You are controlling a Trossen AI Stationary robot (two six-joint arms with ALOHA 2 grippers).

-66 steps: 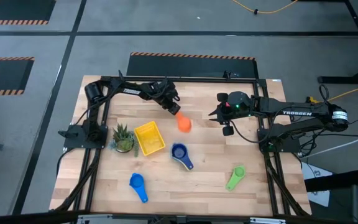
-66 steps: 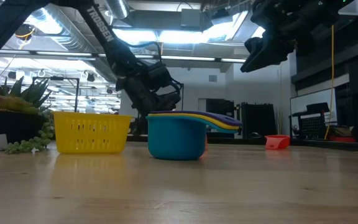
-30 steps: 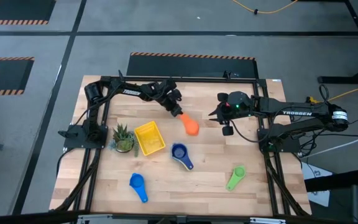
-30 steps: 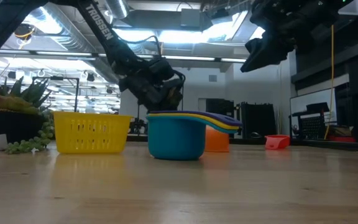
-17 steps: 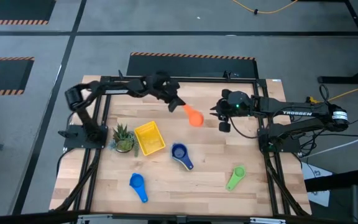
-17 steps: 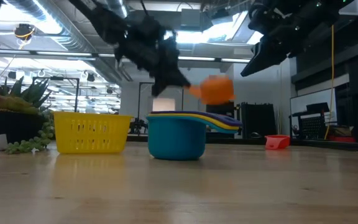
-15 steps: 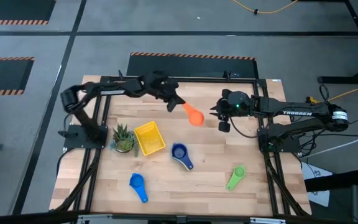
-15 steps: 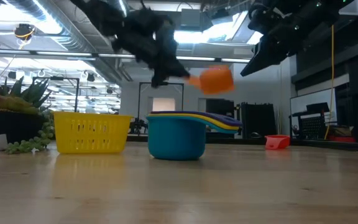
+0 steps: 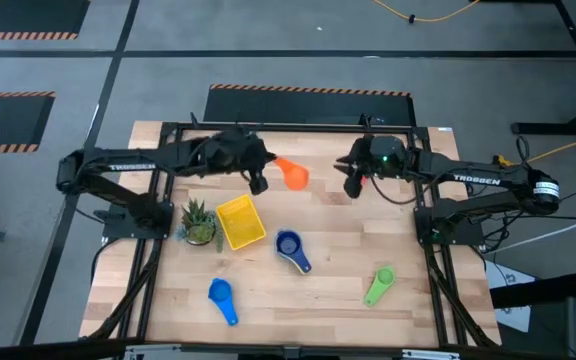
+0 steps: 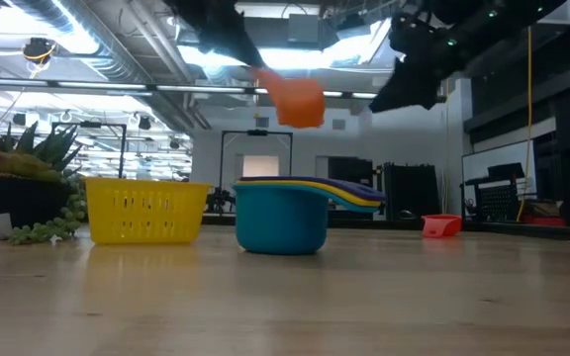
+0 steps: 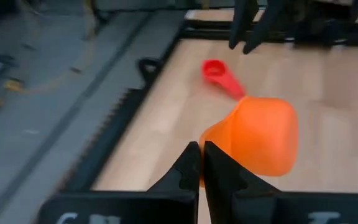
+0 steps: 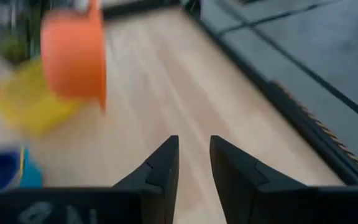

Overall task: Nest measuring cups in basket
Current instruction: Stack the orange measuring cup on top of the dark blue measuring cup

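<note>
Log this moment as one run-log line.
left tool: shut on orange cup, lifted above table | right tool: open, empty, near the cup | basket: empty | stack: on table

Left hand (image 11: 201,163) pinches orange cup (image 11: 260,137) above table.

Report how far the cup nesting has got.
Done: a few cups sit nested in the blue cup on the table, but the yellow basket holds none. In hand: the left gripper carries the orange cup in the air; the right gripper hovers empty. Left: the light blue cup, green cup and red cup.
</note>
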